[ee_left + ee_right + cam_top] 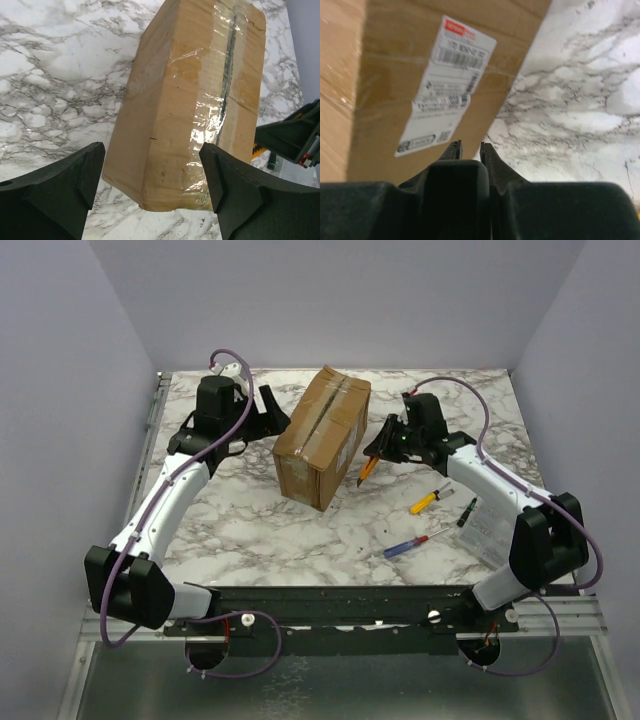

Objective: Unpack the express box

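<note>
The express box (322,436) is a brown taped carton standing on the marble table (250,520), its taped seam on top. My left gripper (270,418) is open at the box's left side; in the left wrist view the box (195,100) lies just ahead between the spread fingers (70,175), untouched. My right gripper (385,445) is at the box's right side, shut on an orange box cutter (368,469) that points down toward the table. The right wrist view shows the box's white label (445,85) just beyond the narrow fingertips (454,148).
To the right of the box lie a yellow screwdriver (430,501), a red and blue screwdriver (414,543), a black marker (467,512) and a clear flat case (490,530). Grey walls close in the table on the left, back and right.
</note>
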You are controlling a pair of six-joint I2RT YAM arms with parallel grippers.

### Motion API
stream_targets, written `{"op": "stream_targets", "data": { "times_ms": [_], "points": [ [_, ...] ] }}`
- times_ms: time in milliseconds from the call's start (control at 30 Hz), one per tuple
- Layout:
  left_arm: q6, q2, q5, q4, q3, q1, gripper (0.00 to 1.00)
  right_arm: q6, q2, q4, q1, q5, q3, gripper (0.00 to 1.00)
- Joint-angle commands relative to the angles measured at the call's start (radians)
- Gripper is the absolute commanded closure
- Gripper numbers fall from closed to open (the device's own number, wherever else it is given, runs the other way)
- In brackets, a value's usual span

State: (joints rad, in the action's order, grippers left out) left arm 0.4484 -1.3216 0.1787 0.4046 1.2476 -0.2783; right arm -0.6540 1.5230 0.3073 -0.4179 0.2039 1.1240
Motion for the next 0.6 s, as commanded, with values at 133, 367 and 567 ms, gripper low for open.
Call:
{"op": "stream_targets", "data": {
  "times_ms": [133, 367, 567],
  "points": [
    [0.101, -0.017, 0.215, -0.182, -0.145, 0.004, 0.15, -0.009, 0.099, -0.019, -0.004, 0.065, 0.142, 1.00],
    [0.194, -0.016, 0.290, -0.306, -0.242, -0.004, 0.16, -0.022, 0.162, -0.025, -0.016, 0.091, 0.218, 1.00],
    [0.245, 0.012, 0.272, -0.356, -0.301, -0.062, 0.17, -0.023, 0.219, -0.007, -0.039, 0.097, 0.302, 1.00]
  ]
}}
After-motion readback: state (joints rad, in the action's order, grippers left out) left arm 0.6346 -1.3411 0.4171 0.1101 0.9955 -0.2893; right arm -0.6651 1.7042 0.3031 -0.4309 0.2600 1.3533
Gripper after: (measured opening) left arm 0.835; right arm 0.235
